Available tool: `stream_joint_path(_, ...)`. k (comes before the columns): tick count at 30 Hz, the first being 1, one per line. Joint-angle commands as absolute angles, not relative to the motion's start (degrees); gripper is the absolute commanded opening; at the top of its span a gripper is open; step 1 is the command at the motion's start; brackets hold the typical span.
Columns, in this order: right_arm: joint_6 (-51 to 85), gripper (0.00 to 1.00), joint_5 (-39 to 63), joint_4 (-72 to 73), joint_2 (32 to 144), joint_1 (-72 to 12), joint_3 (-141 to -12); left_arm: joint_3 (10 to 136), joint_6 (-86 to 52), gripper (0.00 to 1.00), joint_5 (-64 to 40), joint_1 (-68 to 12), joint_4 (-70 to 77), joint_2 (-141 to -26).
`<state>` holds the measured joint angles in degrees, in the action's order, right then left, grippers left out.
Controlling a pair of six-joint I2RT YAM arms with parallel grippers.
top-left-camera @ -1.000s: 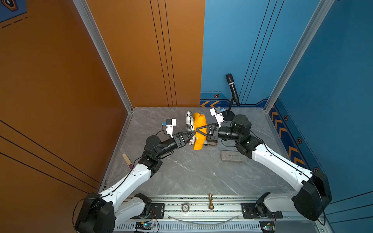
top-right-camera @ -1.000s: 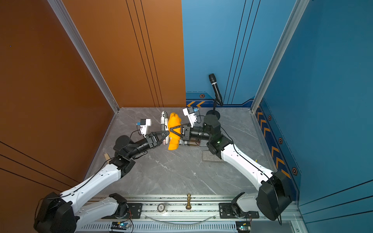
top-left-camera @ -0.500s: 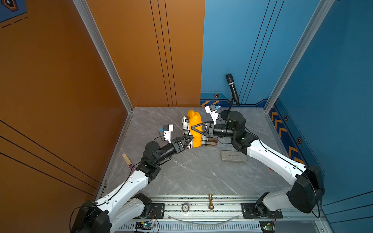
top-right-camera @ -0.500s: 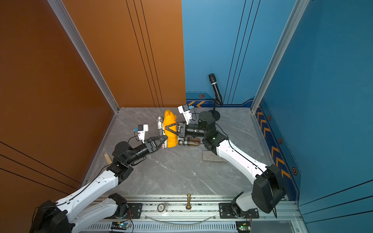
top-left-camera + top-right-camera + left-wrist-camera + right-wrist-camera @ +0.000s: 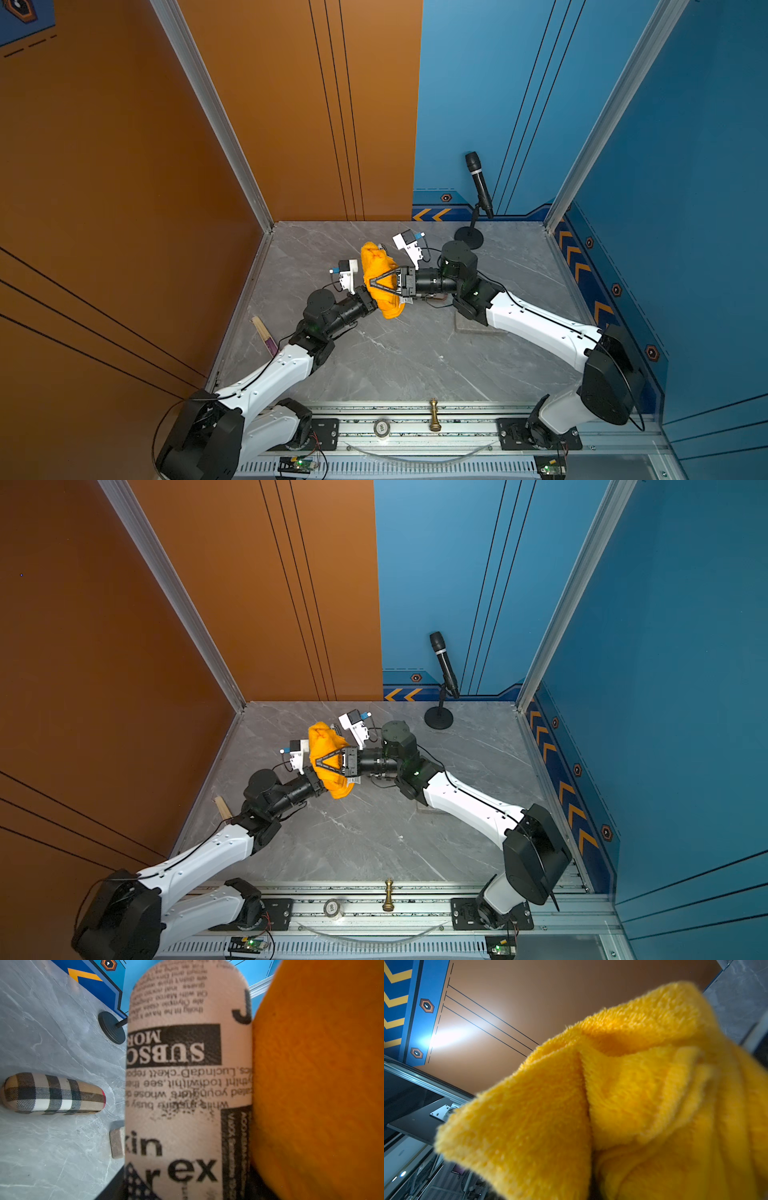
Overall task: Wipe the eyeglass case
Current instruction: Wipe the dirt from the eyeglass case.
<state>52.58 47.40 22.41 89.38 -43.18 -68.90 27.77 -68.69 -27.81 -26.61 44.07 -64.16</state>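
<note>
My left gripper [image 5: 371, 302] is shut on the eyeglass case [image 5: 187, 1084], a tan hard case printed like a newspaper, and holds it above the table. My right gripper [image 5: 372, 284] is shut on a fluffy orange cloth [image 5: 380, 282] and presses it against the case's side. In the left wrist view the cloth [image 5: 311, 1084] lies flush along the case. In both top views the cloth [image 5: 328, 758] covers nearly all of the case and the left fingertips. The cloth [image 5: 633, 1105] fills the right wrist view and hides that gripper's fingers.
A plaid eyeglass case [image 5: 52, 1094] and a small brown pad [image 5: 117, 1139] lie on the grey marble table [image 5: 395, 357]. A microphone on a stand [image 5: 480, 185] is at the back right. A wooden stick [image 5: 264, 334] lies by the left wall. A chess piece [image 5: 434, 415] and tape roll [image 5: 381, 428] sit on the front rail.
The right gripper has carried the cloth leftwards over the case. The case showed beside the cloth before and is now covered by it in the top views. The left arm has shifted slightly.
</note>
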Motion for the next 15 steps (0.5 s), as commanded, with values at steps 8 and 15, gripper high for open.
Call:
stream_joint_path(8,46.78,0.0,49.78,12.65,89.37,-37.03,-75.28,26.29,-67.52,0.33,-32.26,-26.81,48.13,-61.31)
stream_joint_path(15,43.31,0.0,48.37,10.21,84.16,-30.15,-73.2,26.98,-67.13,0.34,-33.78,-27.22,44.34,-58.92)
